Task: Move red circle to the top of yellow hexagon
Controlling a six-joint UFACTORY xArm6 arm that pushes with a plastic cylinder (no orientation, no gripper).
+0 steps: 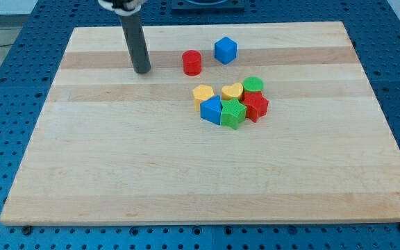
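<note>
Wooden surface (117,167) lies on a blue perforated bench. My tip (142,70), a plain rod tool with nothing to open and holding nothing, rests well left of the red circle (192,62). Blue cube (226,50) sits just right of it. Yellow hexagon (203,94) lies below the circle, at the left of a cluster with yellow heart (232,92), green circle (253,85), red star (256,106), green star (233,113) and blue block (212,110).

My tip (142,70) stands on bare board to the view's left of the red circle (192,62), nothing between them. Blue cube (226,50) sits just beside the circle at its upper right. Below the circle, a gap of open wood precedes the yellow hexagon (203,94), which heads a packed cluster: yellow heart (232,91), green circle (253,85), blue block (211,110), green star (233,113), red star (256,106).
</note>
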